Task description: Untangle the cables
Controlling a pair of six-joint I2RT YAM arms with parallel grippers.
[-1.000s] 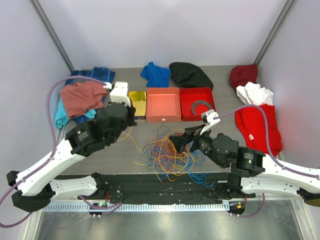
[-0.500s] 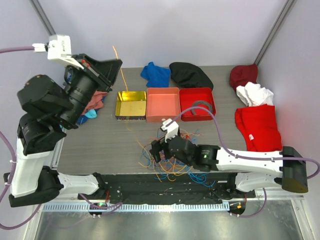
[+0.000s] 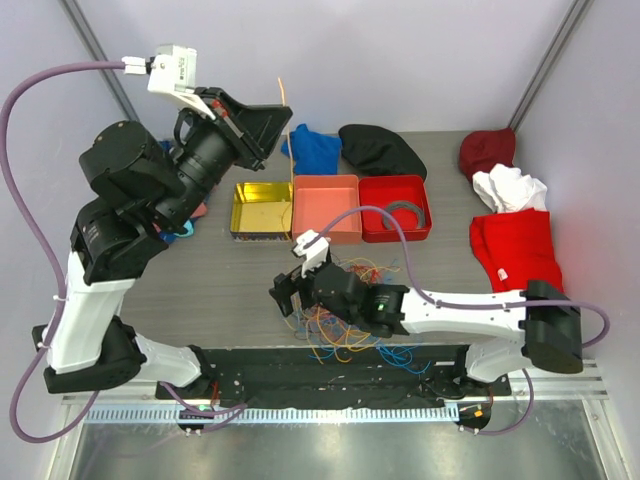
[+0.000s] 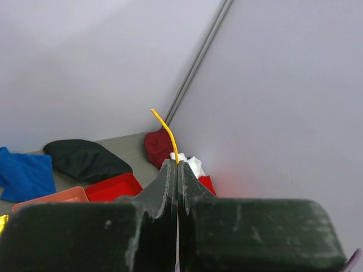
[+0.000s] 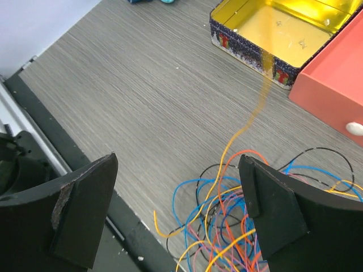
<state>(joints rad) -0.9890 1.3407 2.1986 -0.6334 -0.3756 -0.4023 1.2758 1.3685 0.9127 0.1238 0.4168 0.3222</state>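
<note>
A tangle of thin cables [image 3: 350,318] in orange, yellow, blue, red and black lies near the table's front edge, also seen in the right wrist view [image 5: 249,226]. My left gripper [image 3: 268,125] is raised high at the back left and shut on a yellow-orange cable [image 4: 168,133], whose end sticks up past the fingertips. That cable runs down toward the tangle, past the gold tin [image 5: 261,107]. My right gripper [image 3: 283,295] is open and empty, low over the left edge of the tangle.
A gold tin [image 3: 262,207], a pink tray [image 3: 326,209] and a red tray [image 3: 394,207] with a grey coiled ring stand in a row. Cloths lie at the back: blue [image 3: 312,148], black [image 3: 380,150], dark red [image 3: 487,150], white [image 3: 510,187], red [image 3: 515,250].
My left arm has swung up and right, lifting the yellow-orange cable higher. My right gripper has moved left along the tangle's near-left side.
</note>
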